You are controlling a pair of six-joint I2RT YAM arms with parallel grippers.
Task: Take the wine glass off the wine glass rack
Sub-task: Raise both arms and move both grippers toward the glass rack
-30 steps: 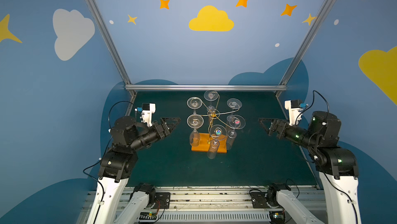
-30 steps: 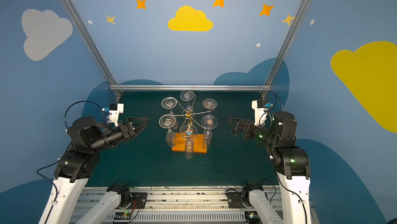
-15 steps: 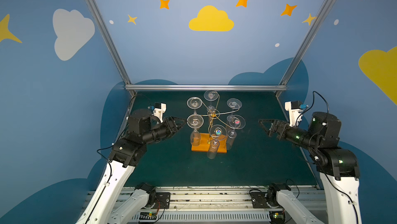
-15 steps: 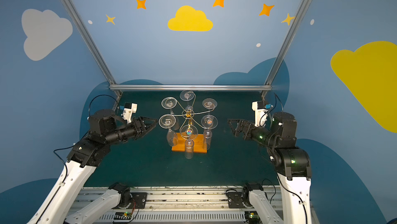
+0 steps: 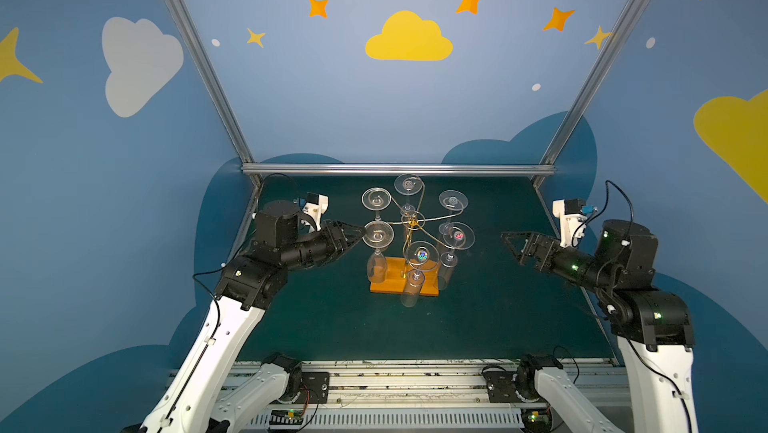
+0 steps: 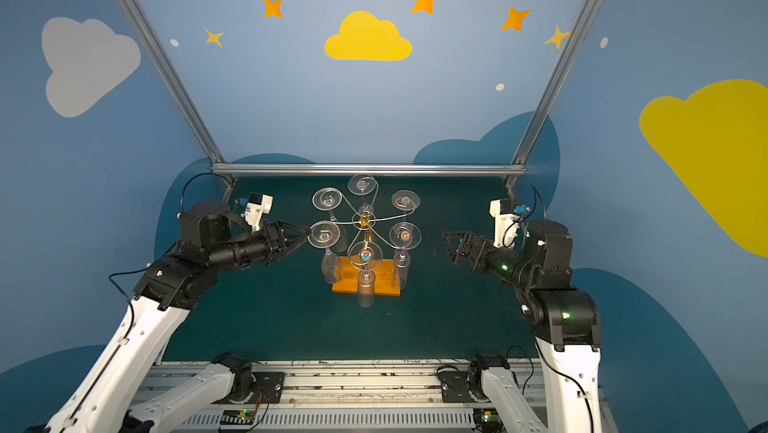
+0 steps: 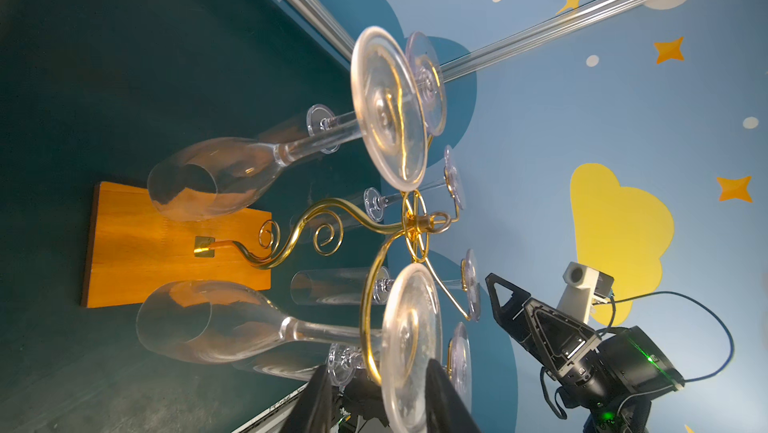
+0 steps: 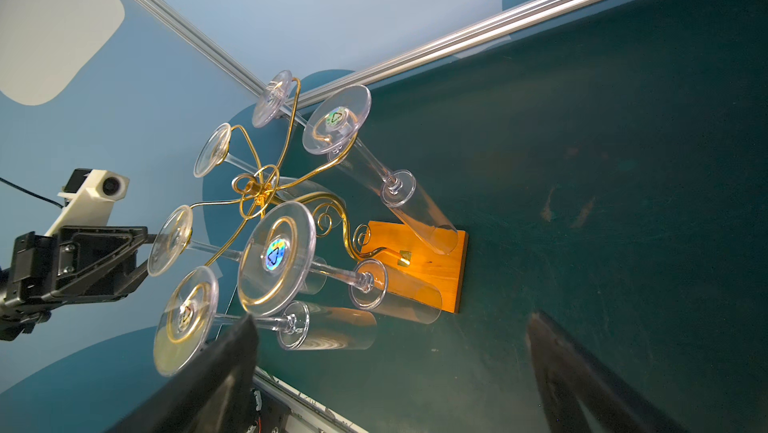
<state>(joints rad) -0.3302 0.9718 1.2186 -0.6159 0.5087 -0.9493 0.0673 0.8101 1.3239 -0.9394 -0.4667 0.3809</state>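
Wine glass (image 7: 409,343) foot sits between left gripper (image 7: 376,397) fingers, part-closed, clamp unclear; right gripper (image 5: 510,247) spread wide, wine glass rack (image 5: 411,222) well beyond its tips.

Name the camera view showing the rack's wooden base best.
Left wrist view: the wooden base appears largest, its top mostly bare. The right wrist view shows it smaller, glasses crossing it; in both top views it is small, behind glasses.

L tool (image 7: 376,368) straddling wine glass (image 7: 249,327) foot, hung on gold rack (image 7: 415,223)
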